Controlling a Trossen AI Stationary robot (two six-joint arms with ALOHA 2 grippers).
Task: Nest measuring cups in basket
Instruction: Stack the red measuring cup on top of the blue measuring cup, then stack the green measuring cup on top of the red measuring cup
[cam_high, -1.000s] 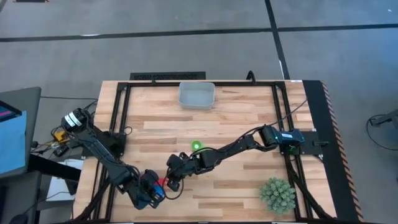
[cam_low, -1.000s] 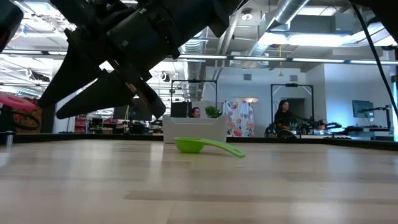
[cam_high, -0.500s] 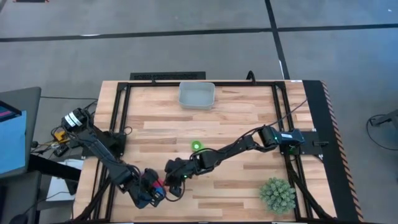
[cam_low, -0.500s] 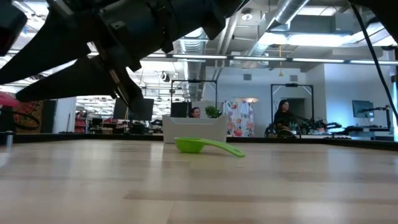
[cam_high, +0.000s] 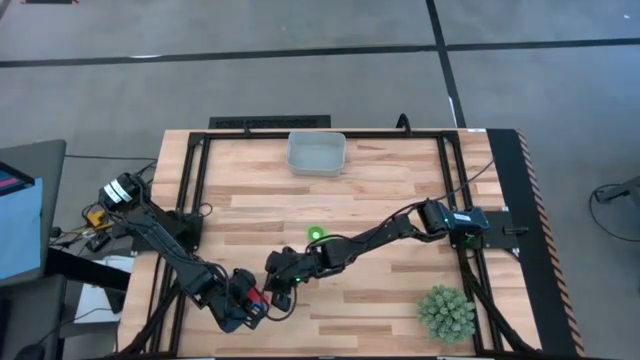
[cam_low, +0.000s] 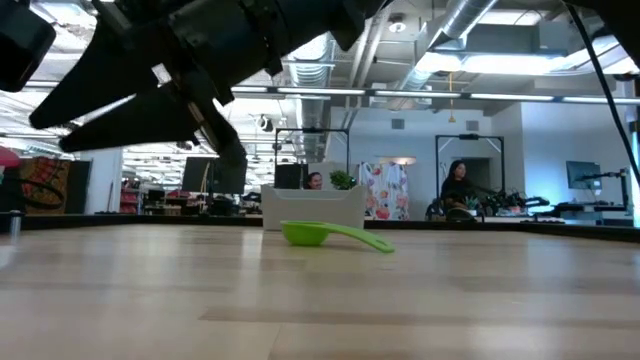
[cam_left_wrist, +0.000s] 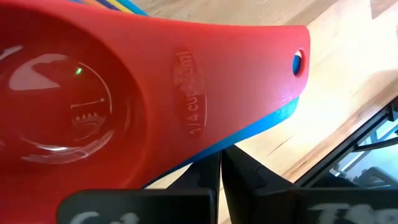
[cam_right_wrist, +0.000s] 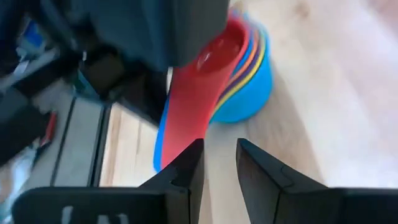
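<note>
The left gripper sits low near the front edge of the table, on its left half, and it is clenched on a nested stack of measuring cups; in the left wrist view the red cup fills most of the picture, its flat handle marked "1/4 cup" and pierced by a small hole, with a blue handle edge showing just beneath it and the dark fingers closed together under the stack. The right gripper hovers just beside the left one, reaching in from the right side of the table, and the right wrist view shows its two fingers parted by a narrow gap, holding nothing, pointed at the stack: the red cup lies innermost, then orange, yellow and dark rims, with the blue cup outermost and the red handle hanging down toward the wood. The green cup lies alone on the table, behind the two grippers and apart from them; the low view shows it resting upright with its handle stretched out to one side. The basket stands well apart at the far edge of the table, near the middle. A spiky green plant sits at the front right corner.
</note>
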